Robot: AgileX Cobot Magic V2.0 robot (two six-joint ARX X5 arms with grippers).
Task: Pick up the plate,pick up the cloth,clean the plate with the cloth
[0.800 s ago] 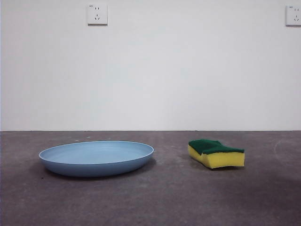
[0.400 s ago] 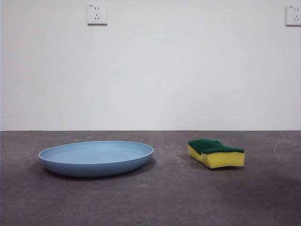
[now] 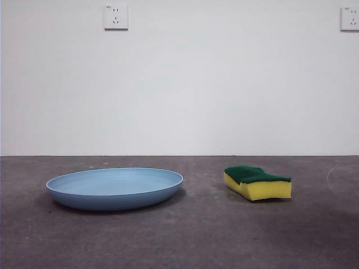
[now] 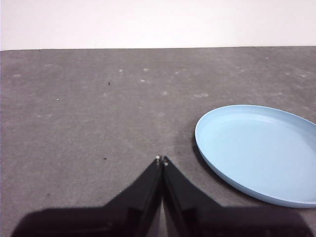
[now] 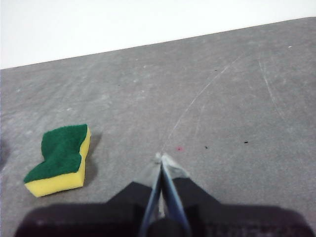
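Nothing has shifted over the last second: the light-blue plate (image 3: 115,188) lies flat on the grey counter (image 3: 190,241), and the yellow-and-green sponge (image 3: 258,182) sits well apart from it, both untouched. The left gripper (image 4: 161,160) hovers just beside the plate's rim, pinched closed and empty. The right gripper (image 5: 161,157), likewise closed, waits near the sponge. By my reckoning, neither pickup has begun.

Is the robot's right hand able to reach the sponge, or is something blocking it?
Probably yes. The sponge lies alone on the table, green side up, with bare tabletop between it and the right hand. Nothing stands in the way. The hand is shut, so it would need to open first.
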